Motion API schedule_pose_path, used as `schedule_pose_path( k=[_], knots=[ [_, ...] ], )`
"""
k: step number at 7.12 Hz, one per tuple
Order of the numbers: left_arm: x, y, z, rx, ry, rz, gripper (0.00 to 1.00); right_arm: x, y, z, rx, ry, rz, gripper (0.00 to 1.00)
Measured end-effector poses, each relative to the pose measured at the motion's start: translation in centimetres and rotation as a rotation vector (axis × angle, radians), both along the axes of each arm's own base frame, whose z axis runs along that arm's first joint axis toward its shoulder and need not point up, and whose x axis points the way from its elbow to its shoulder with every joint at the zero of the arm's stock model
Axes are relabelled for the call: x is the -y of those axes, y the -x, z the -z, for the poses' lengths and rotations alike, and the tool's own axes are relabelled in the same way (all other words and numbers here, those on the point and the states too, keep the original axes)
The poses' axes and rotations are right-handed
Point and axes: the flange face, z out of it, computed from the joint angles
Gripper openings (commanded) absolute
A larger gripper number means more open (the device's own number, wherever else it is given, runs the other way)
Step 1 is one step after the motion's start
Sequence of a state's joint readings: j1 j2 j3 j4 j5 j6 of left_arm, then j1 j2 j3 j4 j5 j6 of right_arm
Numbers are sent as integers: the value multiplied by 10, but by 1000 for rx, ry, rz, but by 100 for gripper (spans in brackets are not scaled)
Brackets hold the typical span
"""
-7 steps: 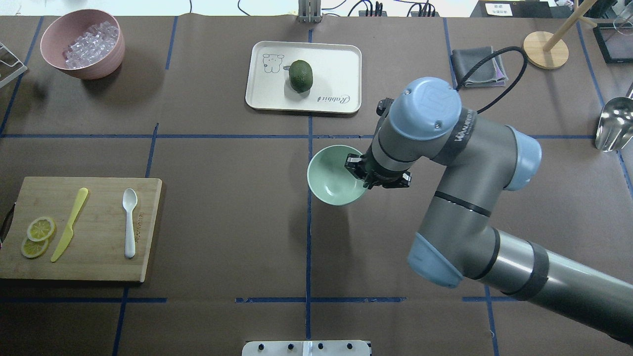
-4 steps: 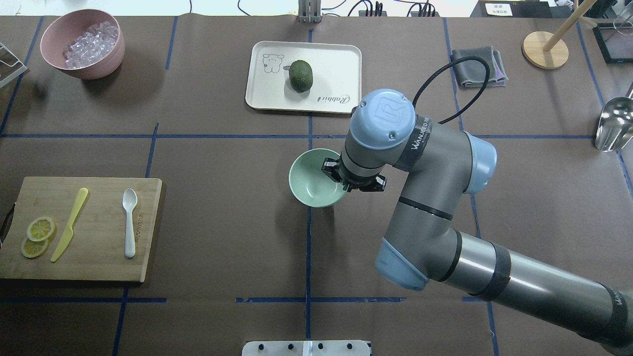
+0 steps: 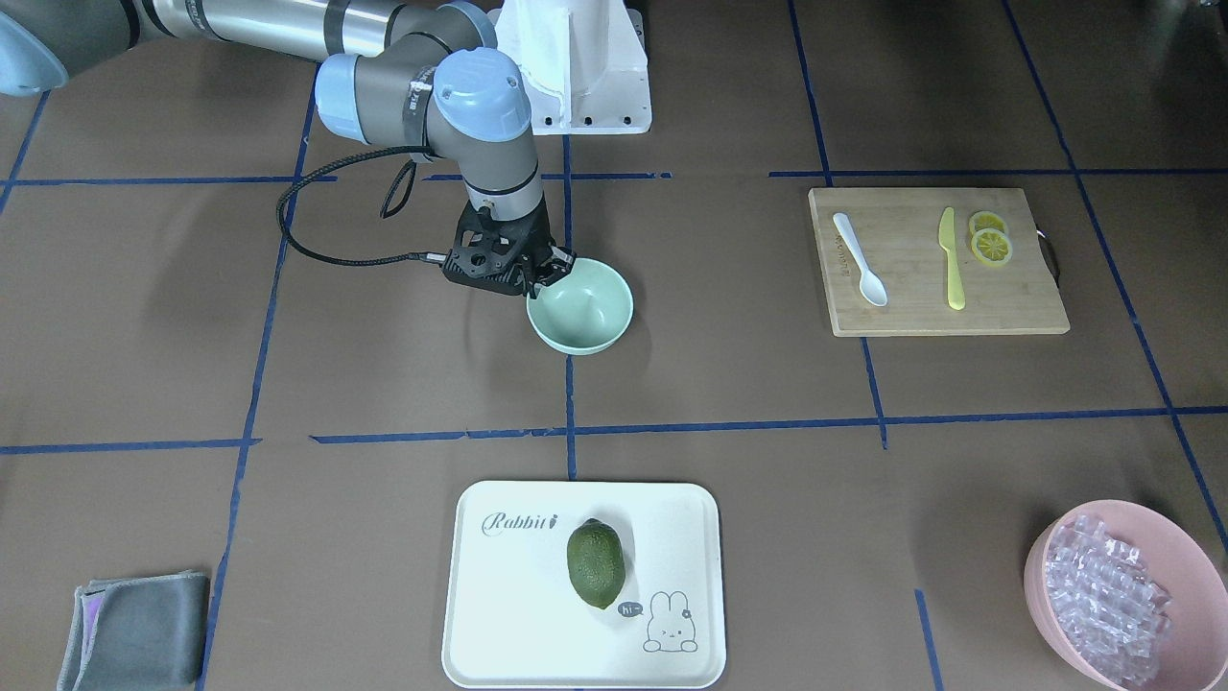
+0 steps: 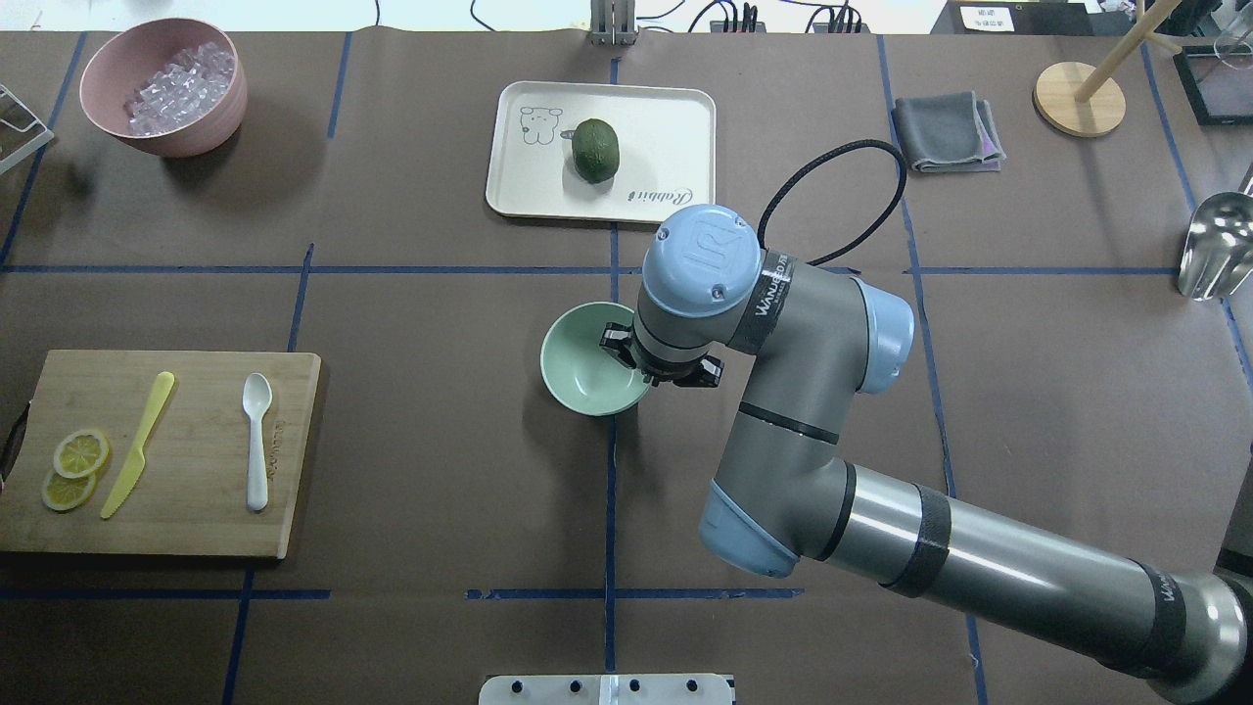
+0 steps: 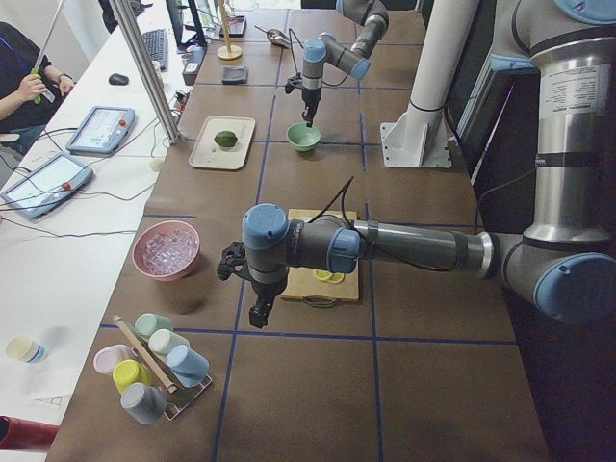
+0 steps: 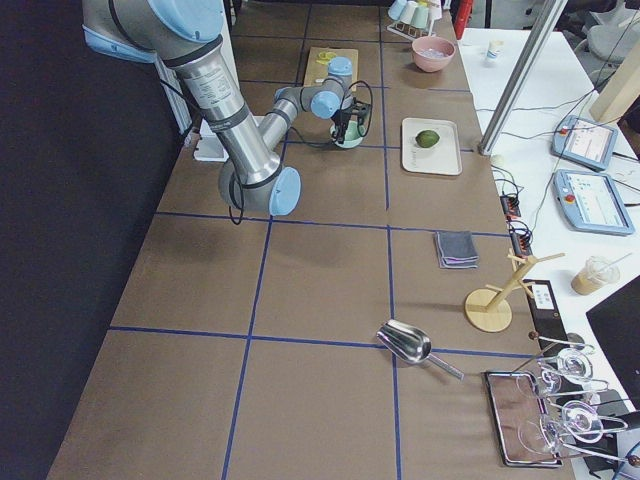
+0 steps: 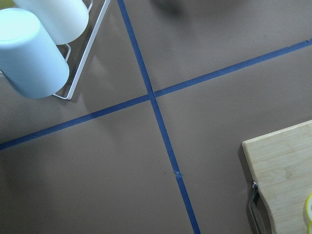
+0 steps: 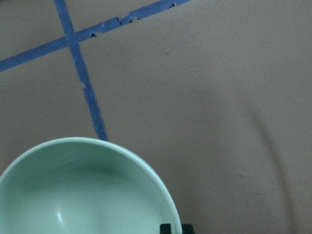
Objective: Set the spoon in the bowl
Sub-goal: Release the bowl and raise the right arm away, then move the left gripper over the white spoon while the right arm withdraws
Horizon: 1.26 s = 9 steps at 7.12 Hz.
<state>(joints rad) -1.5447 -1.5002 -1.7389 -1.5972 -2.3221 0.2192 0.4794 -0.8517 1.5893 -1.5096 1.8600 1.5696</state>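
Observation:
The white spoon (image 4: 256, 441) lies on the wooden cutting board (image 4: 196, 470) at the left of the table, scoop away from me; it also shows in the front view (image 3: 859, 259). The pale mint-green bowl (image 4: 582, 377) is near the table's middle. My right gripper (image 4: 631, 360) is shut on the bowl's right rim; the front view shows the grip (image 3: 549, 278). The right wrist view shows the bowl (image 8: 83, 195) empty. I cannot tell whether it touches the table. My left gripper (image 5: 258, 313) hangs past the board's left end; whether it is open, I cannot tell.
A yellow-green knife (image 4: 139, 443) and lemon slices (image 4: 73, 468) share the board. A pink bowl (image 4: 166, 137) of clear pieces stands far left. A white tray (image 4: 666, 127) with a green fruit (image 4: 595, 149) is behind the bowl. A grey cloth (image 4: 945, 132) and metal scoop (image 4: 1214, 245) are right.
My right gripper has carried the mint-green bowl to the left, toward the cutting board, still gripped by its rim. The spoon has not moved.

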Motion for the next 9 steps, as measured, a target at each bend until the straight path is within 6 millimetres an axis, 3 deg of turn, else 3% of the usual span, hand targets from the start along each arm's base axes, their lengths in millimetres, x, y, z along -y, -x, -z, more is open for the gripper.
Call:
schedule_pose_path(
  k=[2,3,5,6,7,9],
  knots=[
    [6,-1,4,-1,-7,-1,100,8,-12,6,13,-5,-4,100],
    [14,-3,11,-3,-20,-4,100,30,-41,15,29,-6,-4,100],
    [23,-4,22,-9,-43,-8,100,81,-131,12,18,-46,45,100],
    [25,-9,28,-25,-53,-17,100,102,-183,-7,4,-74,77,100],
    [26,-22,33,-50,-57,-41,100,121,-239,-39,-11,-112,115,100],
    [39,-57,56,-85,-26,-44,100,149,-359,-134,-80,-215,217,100]
  ],
)
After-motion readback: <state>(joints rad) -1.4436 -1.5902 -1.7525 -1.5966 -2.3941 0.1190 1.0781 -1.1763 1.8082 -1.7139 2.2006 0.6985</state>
